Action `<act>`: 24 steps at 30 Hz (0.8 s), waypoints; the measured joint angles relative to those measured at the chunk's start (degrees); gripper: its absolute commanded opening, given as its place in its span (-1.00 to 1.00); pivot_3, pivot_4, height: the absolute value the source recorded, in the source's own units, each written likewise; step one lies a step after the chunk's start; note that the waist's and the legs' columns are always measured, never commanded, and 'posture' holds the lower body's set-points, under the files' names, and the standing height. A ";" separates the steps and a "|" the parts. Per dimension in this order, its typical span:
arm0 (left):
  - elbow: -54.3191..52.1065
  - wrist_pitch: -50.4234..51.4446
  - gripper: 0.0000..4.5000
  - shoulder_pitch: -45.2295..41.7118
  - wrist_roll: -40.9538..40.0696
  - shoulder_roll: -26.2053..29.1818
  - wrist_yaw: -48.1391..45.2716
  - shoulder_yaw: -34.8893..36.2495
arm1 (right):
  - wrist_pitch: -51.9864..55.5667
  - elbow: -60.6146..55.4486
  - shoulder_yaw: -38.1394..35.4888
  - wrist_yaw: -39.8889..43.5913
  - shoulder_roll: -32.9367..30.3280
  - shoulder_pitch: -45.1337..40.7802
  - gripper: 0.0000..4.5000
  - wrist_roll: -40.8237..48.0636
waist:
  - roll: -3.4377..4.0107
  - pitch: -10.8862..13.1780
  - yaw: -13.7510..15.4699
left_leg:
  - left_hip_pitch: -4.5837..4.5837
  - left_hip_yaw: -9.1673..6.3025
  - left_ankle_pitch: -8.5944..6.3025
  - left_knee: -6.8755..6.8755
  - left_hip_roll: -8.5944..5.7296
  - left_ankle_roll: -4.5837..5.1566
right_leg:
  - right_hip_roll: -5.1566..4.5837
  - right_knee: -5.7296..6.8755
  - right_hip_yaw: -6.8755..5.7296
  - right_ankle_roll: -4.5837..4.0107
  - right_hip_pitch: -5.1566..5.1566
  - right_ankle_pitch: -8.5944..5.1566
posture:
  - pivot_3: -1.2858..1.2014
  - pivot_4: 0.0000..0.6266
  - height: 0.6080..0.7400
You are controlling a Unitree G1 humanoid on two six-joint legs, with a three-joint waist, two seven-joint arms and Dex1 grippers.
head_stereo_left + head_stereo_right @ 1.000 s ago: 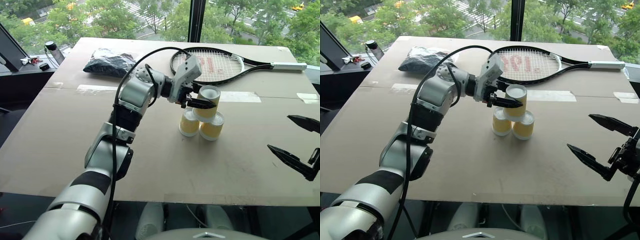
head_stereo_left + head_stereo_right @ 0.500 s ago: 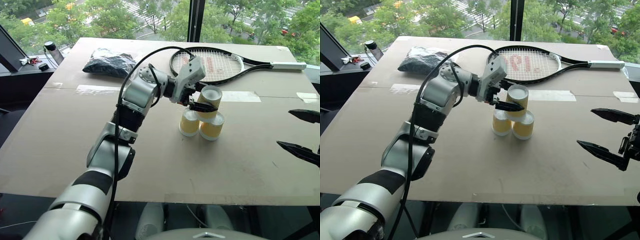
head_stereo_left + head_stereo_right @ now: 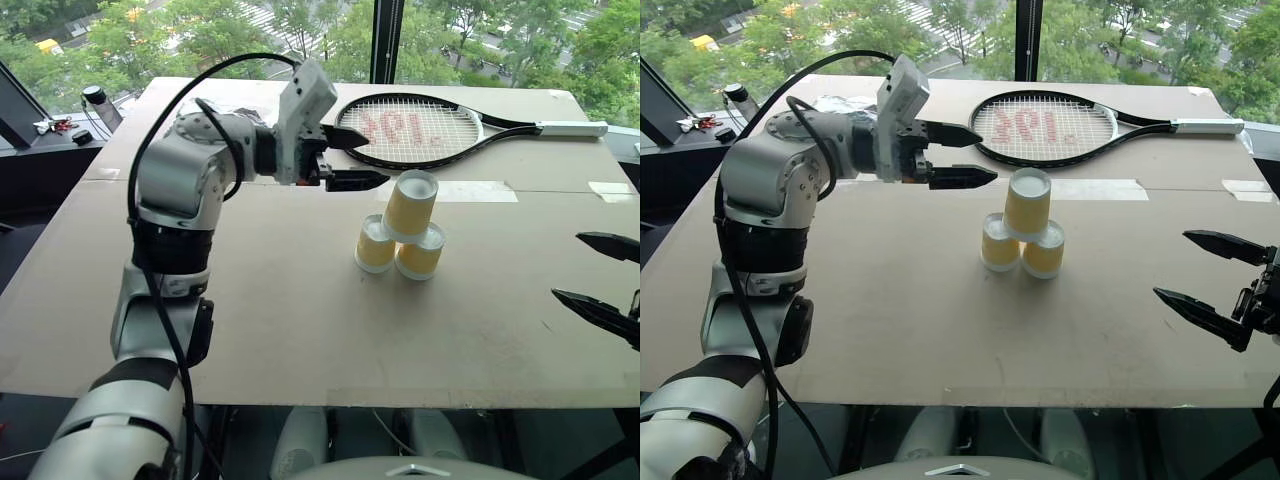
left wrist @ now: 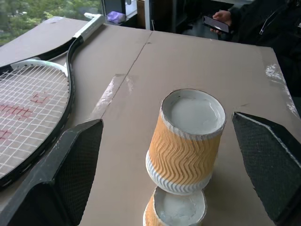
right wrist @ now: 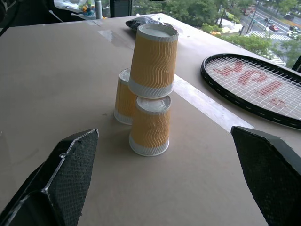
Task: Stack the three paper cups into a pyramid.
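Two paper cups [image 3: 375, 245] [image 3: 420, 255] stand upside down, side by side, in the middle of the cardboard-covered table [image 3: 300, 310]. The third cup [image 3: 410, 205] sits upside down on top of them, leaning a little, so the three form a pyramid. My left gripper [image 3: 376, 160] hovers open and empty, left of the top cup and slightly above it, apart from it. The left wrist view looks at that cup [image 4: 186, 141] between the spread fingers [image 4: 66, 174]. My right gripper [image 3: 566, 266] hangs open and empty near the table's right edge, well away from the cups [image 5: 153, 59].
A tennis racket [image 3: 430, 130] lies at the back right, just behind the cups. A black bag [image 3: 830, 103] sits at the back left, partly behind my left arm. Clear tape strips [image 3: 475, 190] cross the cardboard. A person's hand with a phone [image 4: 218, 21] shows beyond the table.
My left gripper opened, let go of the top cup and drew back left and upward. The cup stayed on the two lower ones. The right gripper hardly moved.
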 measured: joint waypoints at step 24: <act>-16.60 -22.03 0.99 41.92 -9.55 -5.52 13.49 16.65 | 2.77 4.21 -0.54 0.11 0.25 -4.10 1.00 2.22 | 0.00 -0.01 0.21 | 0.16 -0.27 -0.02 0.02 -0.06 0.02 | -0.07 -0.04 -0.02 -0.02 0.32 0.01 | 0.03 -0.52 1.00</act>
